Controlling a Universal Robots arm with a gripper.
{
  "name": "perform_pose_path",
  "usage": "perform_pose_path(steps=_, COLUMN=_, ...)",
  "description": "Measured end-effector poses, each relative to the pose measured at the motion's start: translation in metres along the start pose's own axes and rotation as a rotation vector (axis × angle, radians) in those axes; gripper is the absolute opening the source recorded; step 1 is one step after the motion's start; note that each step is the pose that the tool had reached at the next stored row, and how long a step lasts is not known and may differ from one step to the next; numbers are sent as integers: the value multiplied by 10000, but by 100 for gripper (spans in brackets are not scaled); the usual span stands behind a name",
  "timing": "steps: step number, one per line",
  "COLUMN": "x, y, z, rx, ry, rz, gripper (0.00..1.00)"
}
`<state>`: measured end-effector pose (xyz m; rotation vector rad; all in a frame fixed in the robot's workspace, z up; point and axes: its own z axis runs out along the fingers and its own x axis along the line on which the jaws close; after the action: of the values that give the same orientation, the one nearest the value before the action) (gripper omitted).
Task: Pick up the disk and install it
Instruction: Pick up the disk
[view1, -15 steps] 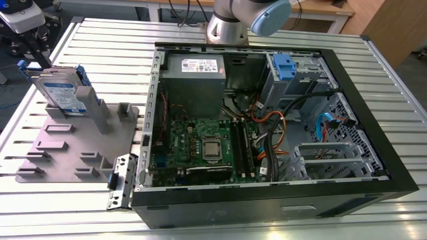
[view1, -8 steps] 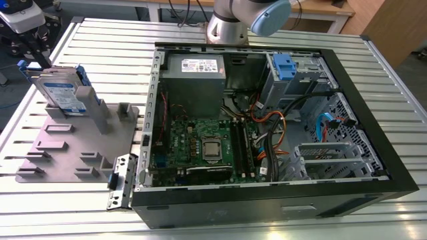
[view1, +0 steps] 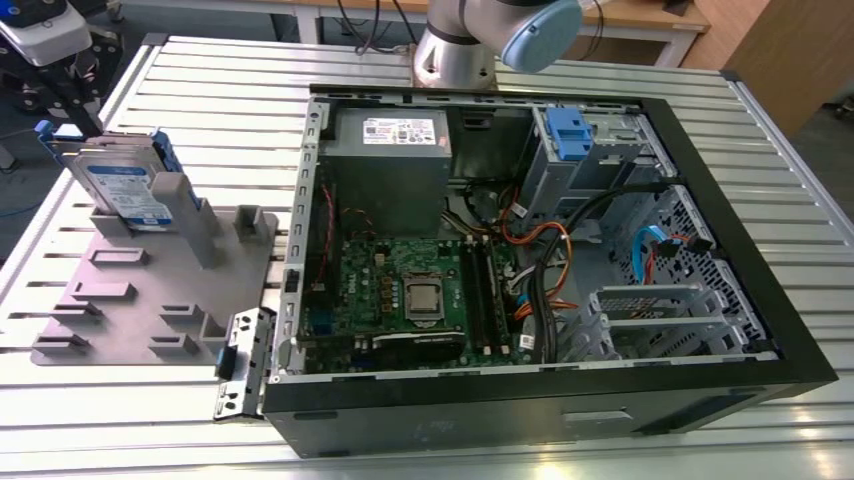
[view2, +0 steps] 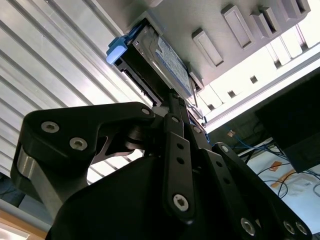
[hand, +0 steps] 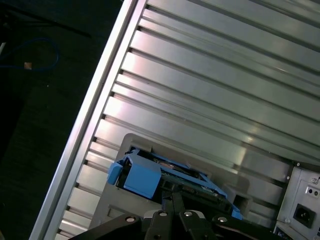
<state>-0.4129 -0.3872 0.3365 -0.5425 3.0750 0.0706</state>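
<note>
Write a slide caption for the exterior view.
Gripper near the disk standing in a grey holder, beside the open case.

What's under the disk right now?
The disk stands on edge in a grey slotted holder on the ribbed table. Its lower edge and the slot's floor are hidden.

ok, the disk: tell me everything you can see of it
The disk is a flat silver drive with a white-and-blue label, framed by blue plastic rails. It stands on edge, tilted, in the grey holder at the exterior view's left, outside the open case. The gripper is at its edge; contact unclear.
</note>
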Motion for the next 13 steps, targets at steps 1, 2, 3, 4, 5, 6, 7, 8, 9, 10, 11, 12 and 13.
perform_pose_path(steps=1, x=0, y=0, z=0, rx=0, ry=1, rz=-15, gripper=11)
perform_pose_path(steps=2, x=0, y=0, z=0, rx=0, ry=1, rz=-18, gripper=11)
perform_pose_path(steps=3, x=0, y=0, z=0, rx=0, ry=1, rz=-19, gripper=11)
perform_pose_path(steps=4, x=0, y=0, z=0, rx=0, ry=1, rz=-19, gripper=11)
perform_pose_path(steps=5, x=0, y=0, z=0, rx=-1, ry=1, rz=-19, gripper=11)
perform_pose_path(steps=6, x=0, y=0, z=0, rx=0, ry=1, rz=-19, gripper=11)
perform_pose_path(steps=7, x=0, y=0, z=0, rx=0, ry=1, rz=-20, gripper=11)
perform_pose_path(steps=8, x=0, y=0, z=0, rx=0, ry=1, rz=-22, gripper=11)
perform_pose_path(steps=9, x=0, y=0, z=0, rx=-1, ry=1, rz=-29, gripper=11)
perform_pose_path(steps=10, x=0, y=0, z=0, rx=-1, ry=2, rz=-47, gripper=11)
perform_pose_path(steps=11, x=0, y=0, z=0, rx=-2, ry=3, rz=-73, gripper=11)
perform_pose_path(steps=12, x=0, y=0, z=0, rx=-3, ry=4, rz=-105, gripper=11)
perform_pose_path(steps=13, x=0, y=0, z=0, rx=-4, ry=6, rz=-145, gripper=11)
